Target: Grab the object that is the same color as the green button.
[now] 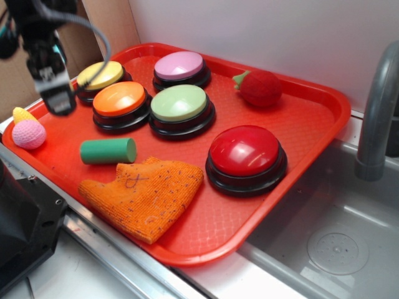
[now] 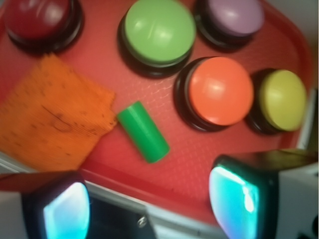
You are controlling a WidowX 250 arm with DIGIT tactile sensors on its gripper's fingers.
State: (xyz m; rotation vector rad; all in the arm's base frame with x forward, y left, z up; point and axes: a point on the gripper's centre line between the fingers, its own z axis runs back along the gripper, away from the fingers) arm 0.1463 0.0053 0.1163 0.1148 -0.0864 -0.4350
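One dark-green cylinder (image 1: 108, 151) lies on its side on the red tray (image 1: 312, 124), near the tray's front-left part, and nothing grips it. You will find its one end just beside the torn edge of the orange knitted cloth (image 1: 144, 196); whether the two touch cannot be told. Behind the cylinder sits the orange button (image 1: 120, 99), and to that button's right the green button (image 1: 179, 103), a pale-green dome on a black base. Further back you see the yellow button (image 1: 100, 76) and the purple button (image 1: 179, 65); the red button (image 1: 244, 151) stands at the right, with a red knitted strawberry (image 1: 259, 88) behind it. Your tool (image 2: 149, 204) is released: in the wrist view its two fingers (image 2: 234, 201) stand well apart with nothing between them, positioned above the tray's left edge, apart from the cylinder. A pink and yellow knitted toy (image 1: 27, 129) rests at the tray's left rim. A grey sink (image 1: 336, 243) adjoins the tray at the right.
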